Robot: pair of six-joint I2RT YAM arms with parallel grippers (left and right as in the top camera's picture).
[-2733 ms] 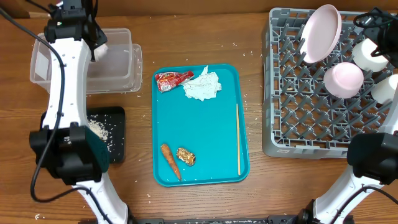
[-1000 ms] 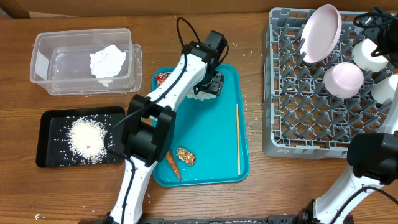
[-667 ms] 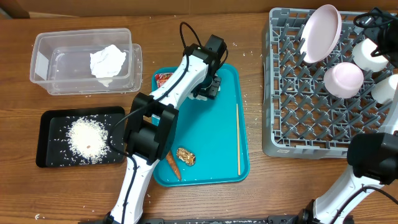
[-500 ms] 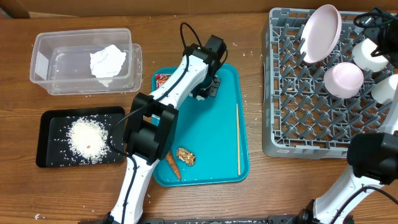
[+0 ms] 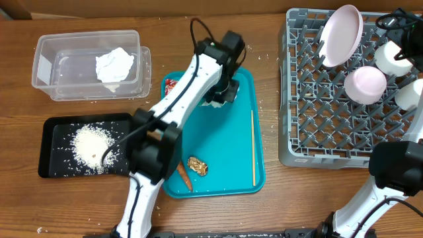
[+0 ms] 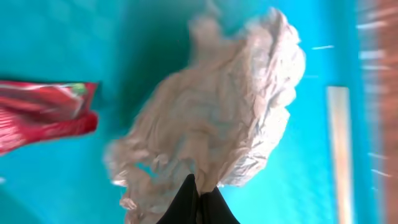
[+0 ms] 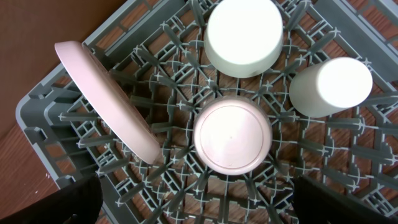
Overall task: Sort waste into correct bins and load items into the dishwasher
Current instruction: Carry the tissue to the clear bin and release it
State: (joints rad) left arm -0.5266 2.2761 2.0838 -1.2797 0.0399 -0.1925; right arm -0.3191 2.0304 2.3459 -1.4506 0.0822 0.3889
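My left gripper is shut, pinching the edge of a crumpled white tissue over the teal tray. In the overhead view the left gripper hides most of that tissue. A red snack wrapper lies just beside it. Another tissue lies in the clear tub. Rice sits in the black tray. A carrot and brown lump rest at the tray's near end. My right gripper hangs open above the dish rack.
The rack holds the pink plate on edge, an upturned pinkish bowl, a white bowl and a cup. A thin wooden stick lies along the tray's right side. Rice grains dot the table.
My left gripper has closed on the tissue on the teal tray, and the arm has moved well down and right. The right arm has not moved.
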